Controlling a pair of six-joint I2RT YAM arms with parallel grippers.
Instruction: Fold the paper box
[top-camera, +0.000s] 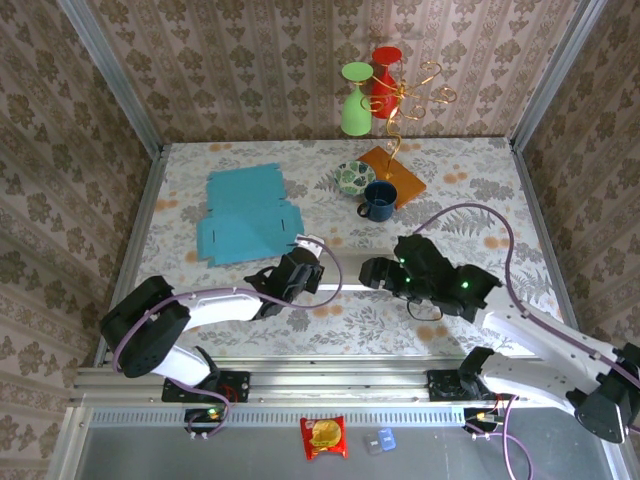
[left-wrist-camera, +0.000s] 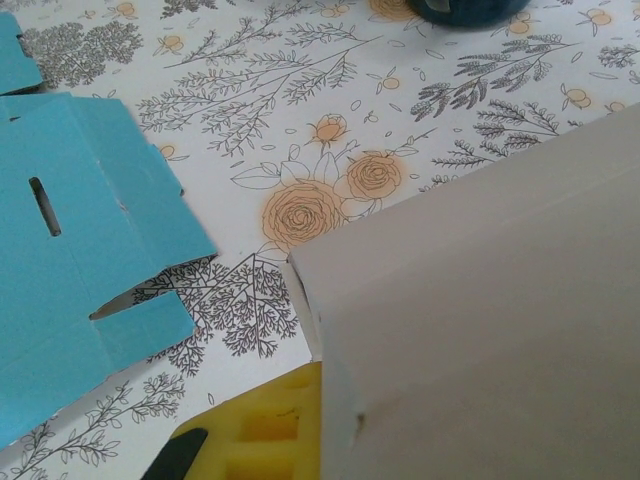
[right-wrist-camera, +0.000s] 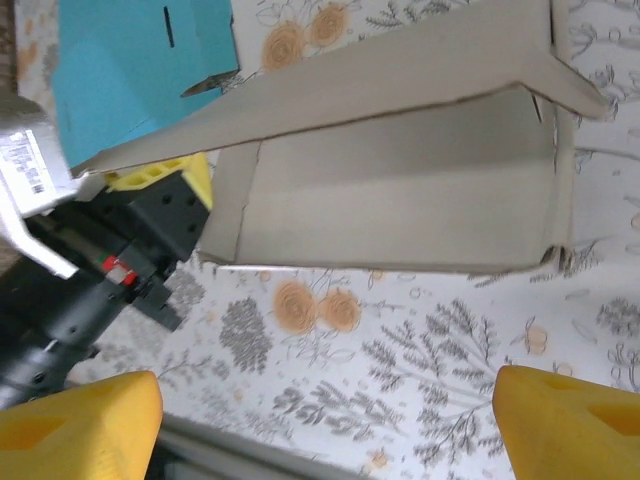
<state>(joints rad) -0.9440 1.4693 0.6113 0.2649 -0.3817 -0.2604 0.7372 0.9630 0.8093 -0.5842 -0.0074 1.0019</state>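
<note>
Holds the grey paper box (right-wrist-camera: 400, 190) half-folded on the floral table (top-camera: 470, 190) between the two arms, one long flap raised and slanting over its open inside. Pinches the box's left end with the left gripper (top-camera: 305, 265), jaws closed on the cardboard. Hovers with the right gripper (right-wrist-camera: 325, 415) just beside the box's near edge, yellow fingers (right-wrist-camera: 570, 415) spread wide over bare tablecloth, with a flat blue box blank (top-camera: 245, 215) farther back on the left.
</note>
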